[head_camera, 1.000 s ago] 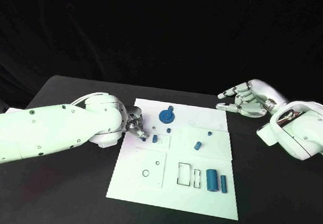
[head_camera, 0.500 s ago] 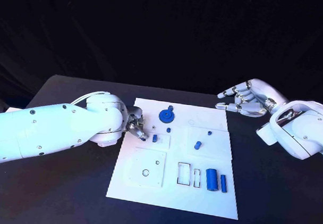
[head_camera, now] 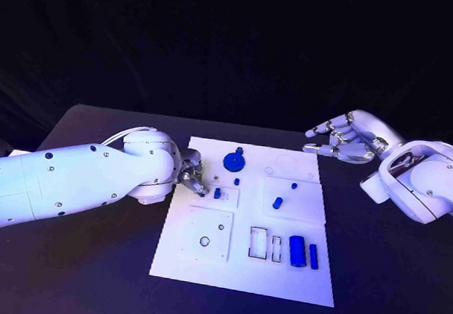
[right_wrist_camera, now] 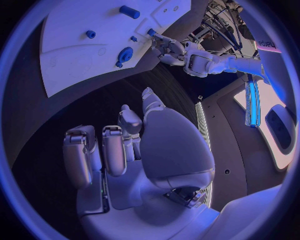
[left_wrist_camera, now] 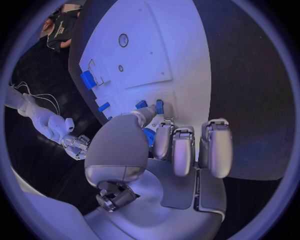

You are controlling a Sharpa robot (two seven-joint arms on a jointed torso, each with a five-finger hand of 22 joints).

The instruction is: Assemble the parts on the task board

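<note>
Left hand point(head_camera: 189, 174) at a peg point(head_camera: 218, 194)
Peg on the board point(head_camera: 243, 277) looks light, stiff, slick: pinch its sides. Left grip unclear; right hand point(head_camera: 343, 140) off the board, empty, fingers curled in.

The flat white task board point(head_camera: 240, 267) looks like smooth, matt plastic with shallow recesses cut into it. The small blue parts point(head_camera: 296, 251) look like smooth plastic with a slight sheen. The black table point(head_camera: 387, 285) is matt and dull. The 2 white arm shells point(head_camera: 62, 182) are glossy moulded plastic; the silver left hand point(left_wrist_camera: 162, 150) and silver right hand point(head_camera: 342, 142) gleam like polished metal
</note>
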